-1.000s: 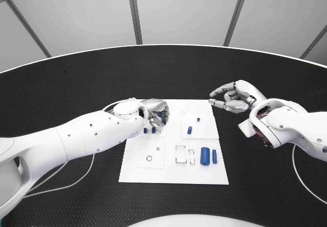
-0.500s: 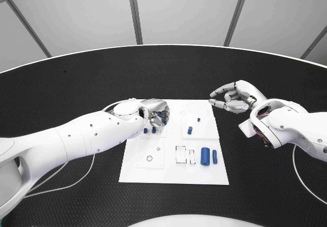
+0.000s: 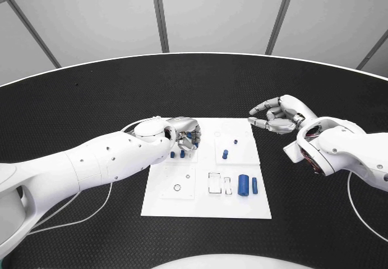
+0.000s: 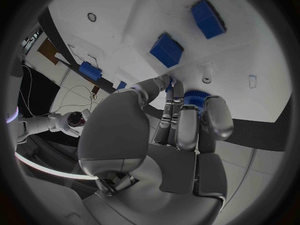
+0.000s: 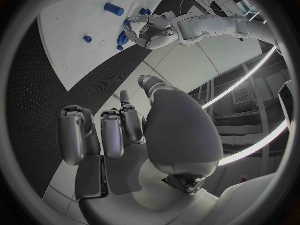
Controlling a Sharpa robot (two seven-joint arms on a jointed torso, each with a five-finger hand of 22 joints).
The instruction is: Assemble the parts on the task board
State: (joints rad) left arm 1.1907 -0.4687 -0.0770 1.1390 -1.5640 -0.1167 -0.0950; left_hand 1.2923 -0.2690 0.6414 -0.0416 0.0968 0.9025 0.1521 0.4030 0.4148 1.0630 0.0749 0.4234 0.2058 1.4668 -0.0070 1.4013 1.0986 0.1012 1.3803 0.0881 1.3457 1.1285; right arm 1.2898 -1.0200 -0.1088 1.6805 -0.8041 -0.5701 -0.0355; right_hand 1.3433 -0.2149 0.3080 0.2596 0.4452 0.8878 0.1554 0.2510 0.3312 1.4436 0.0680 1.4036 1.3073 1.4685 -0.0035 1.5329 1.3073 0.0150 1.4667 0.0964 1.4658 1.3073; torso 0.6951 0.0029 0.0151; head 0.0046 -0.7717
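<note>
**Left hand works a blue part at the board's far-left corner**

Lying nearest the robot, at the near end of the task board, are two blue cylinders, side by side on the right, their long axes running near to far. Left of them sits an open rectangular slot, and further left a small ring.

Midway up the board a short blue peg stands alone, touched by nothing.

Beyond that, the left hand hangs over the board's far-left section, its fingers curled and a small blue part pinched at their tips. Two blue blocks stand in the board just past the fingertips, so the held part lies between the fingers and those blocks, and this hand is plainly the nearer one for seating it. The next move probably turns on lowering it straight down without tilting.

Off the board's far-right corner, the right hand hovers above the black counter, fingers curled inward with nothing in them, well apart from every part.
</note>
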